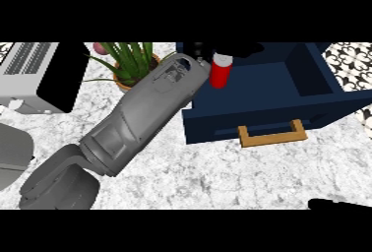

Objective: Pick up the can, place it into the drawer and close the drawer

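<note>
The red can (220,75) with a pale top stands upright over the back left part of the open navy drawer (320,101). My left hand (234,49) is curled round the can's top, and its grey forearm crosses the counter from the lower left. Whether the can touches the drawer's floor is hidden from me. The drawer is pulled out toward me, its wooden handle (271,134) facing the front. Only a black sliver of my right hand (338,204) shows at the lower right edge.
A potted green plant (131,66) stands just left of my forearm. A grey and white appliance (29,74) sits at the back left. A grey rounded object (11,157) lies at the left edge. Marbled counter (218,177) spreads in front of the drawer.
</note>
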